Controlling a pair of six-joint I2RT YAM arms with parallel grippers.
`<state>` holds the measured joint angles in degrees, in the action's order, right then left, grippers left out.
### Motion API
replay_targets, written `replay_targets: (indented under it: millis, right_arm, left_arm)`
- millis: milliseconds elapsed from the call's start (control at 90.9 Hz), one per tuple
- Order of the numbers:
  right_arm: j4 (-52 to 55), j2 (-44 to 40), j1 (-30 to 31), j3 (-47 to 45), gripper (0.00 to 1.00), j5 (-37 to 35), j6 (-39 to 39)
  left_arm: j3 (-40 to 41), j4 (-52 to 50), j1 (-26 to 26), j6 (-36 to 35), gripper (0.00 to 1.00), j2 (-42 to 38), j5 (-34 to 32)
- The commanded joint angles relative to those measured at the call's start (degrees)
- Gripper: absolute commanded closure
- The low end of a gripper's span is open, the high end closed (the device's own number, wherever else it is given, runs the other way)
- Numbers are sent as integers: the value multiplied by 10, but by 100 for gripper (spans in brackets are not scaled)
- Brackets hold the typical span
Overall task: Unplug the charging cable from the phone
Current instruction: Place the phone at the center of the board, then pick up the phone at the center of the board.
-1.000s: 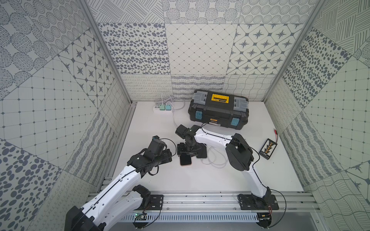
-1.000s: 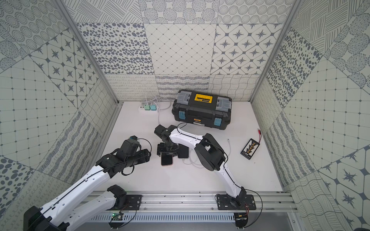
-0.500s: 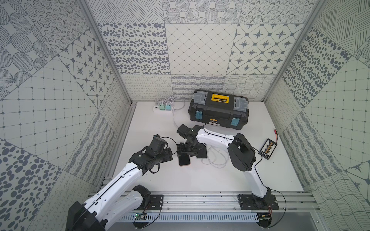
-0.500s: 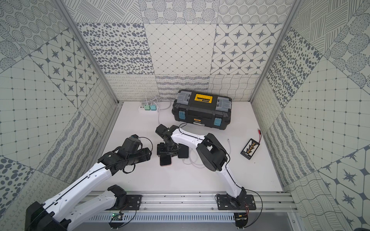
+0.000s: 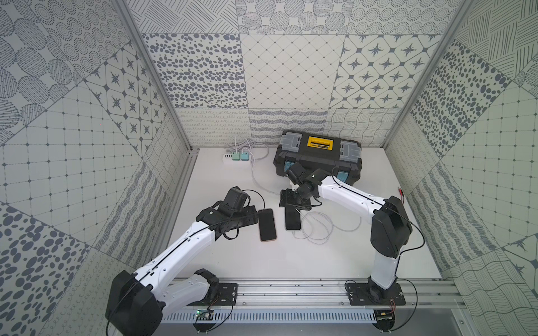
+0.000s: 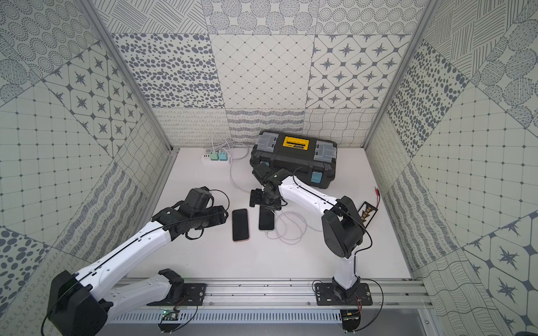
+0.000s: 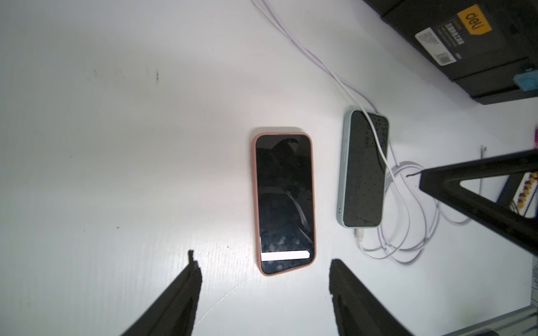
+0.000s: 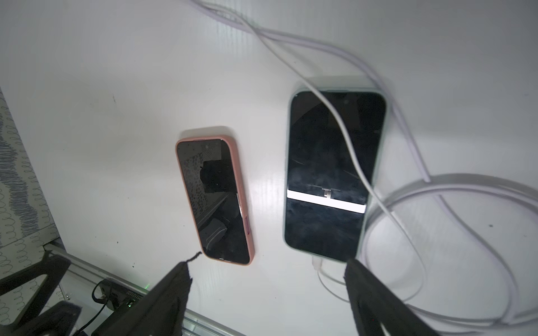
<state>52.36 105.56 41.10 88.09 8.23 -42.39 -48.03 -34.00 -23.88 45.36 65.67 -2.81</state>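
2 phones are seen lying flat on the white desk (image 5: 233, 256), side by side but apart. The charging cable (image 8: 465, 181) is plugged into the green-cased phone (image 8: 329, 174) at the end nearer the arm bases (a strand is also draped across its screen). The right hand (image 8: 269, 266) is held wide open over that phone's far end, with nothing gripped. The left hand (image 7: 263, 263) is likewise spread open and empty, near the pink-cased phone (image 7: 283, 203).

Top views: high, front, looking down over whole cell. Wrist views: close above tabletop (image 7: 116, 145), sharing cabled phone (image 8: 320, 227).
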Motion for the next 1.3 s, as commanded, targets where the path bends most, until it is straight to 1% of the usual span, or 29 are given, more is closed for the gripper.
replay_targets:
  millis: [0,154,352,517,649,792,891,1001,1288]
  right_arm:
    - [-3,-39,-26,-44,15,-32,19]
    - [0,-68,-57,-91,18,-56,44]
    - [5,-65,-64,-117,23,-76,70]
    - [2,-80,-89,-144,22,-75,73]
    - [0,-115,-123,-170,19,-81,70]
    - [-7,-161,-166,-209,17,-82,59]
    - [-15,-186,-184,-233,17,-76,55]
    - [-19,-203,-192,-251,17,-77,50]
    - [-30,-228,-196,-279,17,-72,44]
  left_arm:
    - [-51,30,-19,-8,27,59,56]
    - [-111,28,-61,-5,23,134,66]
    - [-179,14,-105,3,21,230,86]
    - [-242,-23,-135,-5,18,312,95]
    - [-294,-59,-155,-11,17,373,101]
    - [-352,-104,-173,-17,15,431,88]
    - [-385,-132,-181,-22,14,464,81]
    - [-415,-155,-185,-23,15,494,76]
    - [-418,-164,-187,-13,21,521,47]
